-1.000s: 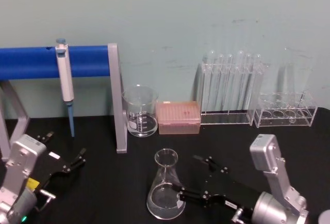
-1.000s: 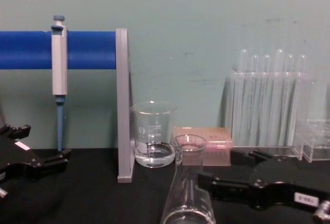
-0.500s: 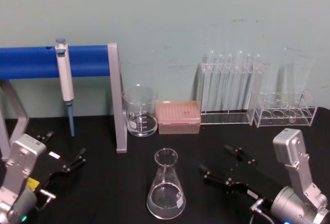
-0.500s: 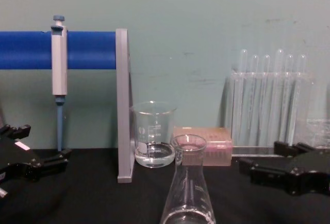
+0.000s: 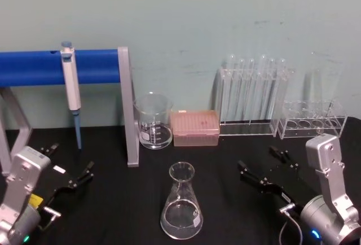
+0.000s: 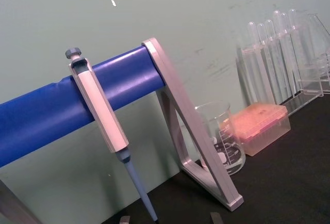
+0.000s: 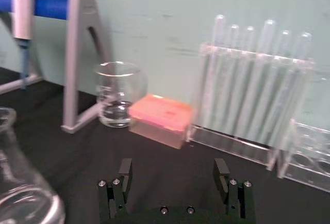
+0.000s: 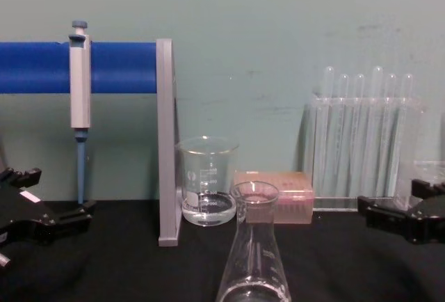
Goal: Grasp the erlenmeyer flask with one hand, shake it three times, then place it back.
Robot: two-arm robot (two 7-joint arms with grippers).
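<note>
The clear glass conical erlenmeyer flask (image 5: 181, 202) stands upright near the black worktop's (image 5: 130, 200) front edge, free of the open-jawed black right gripper (image 5: 264, 169) — a careless sweep could topple it — while the open left gripper (image 5: 70, 169) idles near the left edge.

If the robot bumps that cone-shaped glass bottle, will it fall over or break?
Probably not easily: the flask has a wide round base and a narrow neck, so it likely sits steady. It looks like smooth clear glass, so it could be slippery and would likely break if dropped. The little liquid inside adds some weight down low.
</note>
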